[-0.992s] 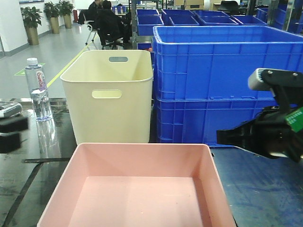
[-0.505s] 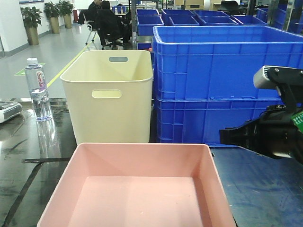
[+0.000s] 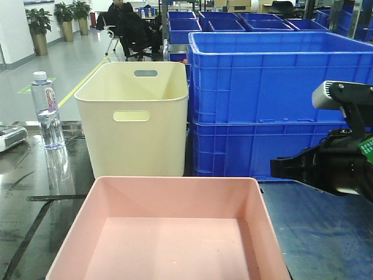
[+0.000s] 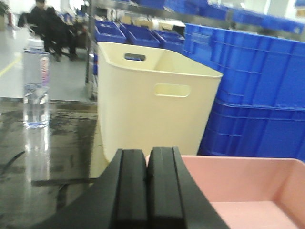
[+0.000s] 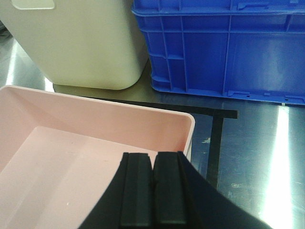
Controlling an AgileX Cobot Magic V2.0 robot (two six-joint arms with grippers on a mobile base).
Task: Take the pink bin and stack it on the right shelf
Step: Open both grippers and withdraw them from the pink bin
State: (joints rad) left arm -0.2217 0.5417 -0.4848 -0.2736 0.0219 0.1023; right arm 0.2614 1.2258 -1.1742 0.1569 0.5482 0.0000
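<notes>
Hovering right end effector [image 5: 153, 188] over pink bin [image 5: 71, 157] right wall | pads pressed together, empty | left end effector [image 4: 146, 191] likewise, off to the left | right nearer rim

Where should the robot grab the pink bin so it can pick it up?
Probably by the rim. The pink bin is wide and shallow with thin sloped walls, so pinching a wall edge from above suits it. The right gripper, fingers together now, sits by the right wall; the left gripper is off to the left side. Taking opposite walls, one each, should keep it level.
</notes>
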